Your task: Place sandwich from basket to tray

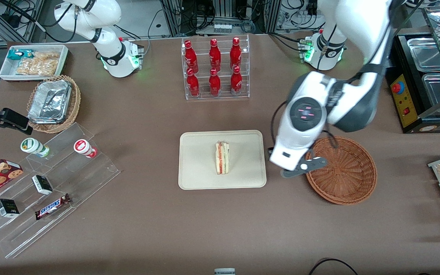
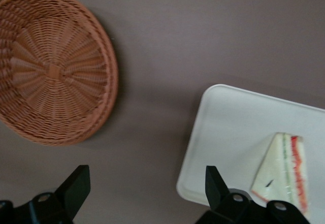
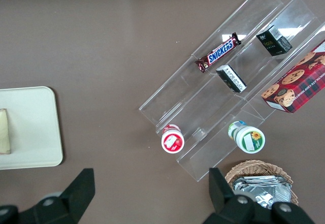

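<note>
One sandwich (image 1: 222, 157) lies on your tray (image 1: 197, 175); basket (image 1: 348, 179) holds nothing. Your gripper (image 2: 147, 193), fingers spread and unladen, hangs between them. Legible: "SNICKERS" bar (image 1: 53, 206).

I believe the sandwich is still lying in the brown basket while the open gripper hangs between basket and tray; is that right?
Not quite: the sandwich lies on the tray, and the basket holds nothing, as the front view shows. The rest stands: the gripper is open, above the table between basket and tray.
</note>
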Robot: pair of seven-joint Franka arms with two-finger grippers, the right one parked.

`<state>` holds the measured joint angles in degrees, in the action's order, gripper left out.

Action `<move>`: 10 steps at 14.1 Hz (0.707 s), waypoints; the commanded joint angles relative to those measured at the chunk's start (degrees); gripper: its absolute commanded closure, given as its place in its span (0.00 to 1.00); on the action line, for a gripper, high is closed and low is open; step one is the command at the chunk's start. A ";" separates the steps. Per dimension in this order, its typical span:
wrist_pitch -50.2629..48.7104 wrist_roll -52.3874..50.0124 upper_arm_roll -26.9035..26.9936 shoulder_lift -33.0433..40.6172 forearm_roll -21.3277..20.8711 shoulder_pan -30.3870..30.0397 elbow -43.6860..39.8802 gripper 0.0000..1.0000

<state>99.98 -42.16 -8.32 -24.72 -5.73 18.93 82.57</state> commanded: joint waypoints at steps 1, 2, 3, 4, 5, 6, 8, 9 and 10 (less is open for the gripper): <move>-1.01 8.90 -0.47 9.15 2.12 -6.16 8.56 0.00; -2.24 13.03 -0.38 10.82 2.21 -7.32 9.96 0.00; -3.12 15.94 -0.30 12.66 2.91 -7.94 11.45 0.00; -3.74 18.75 -0.29 14.77 3.52 -10.29 12.69 0.00; -5.57 21.74 -0.29 16.53 3.70 -12.06 13.40 0.00; -8.20 25.08 -0.29 17.94 4.14 -13.38 13.49 0.00; -11.03 32.02 -0.21 20.31 6.33 -16.62 14.27 0.00; -11.65 34.84 -0.29 21.72 7.21 -18.30 15.15 0.00; -12.26 38.17 -0.21 23.04 7.74 -19.62 15.94 0.00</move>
<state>88.36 -9.59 -8.06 -5.80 0.09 2.15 94.85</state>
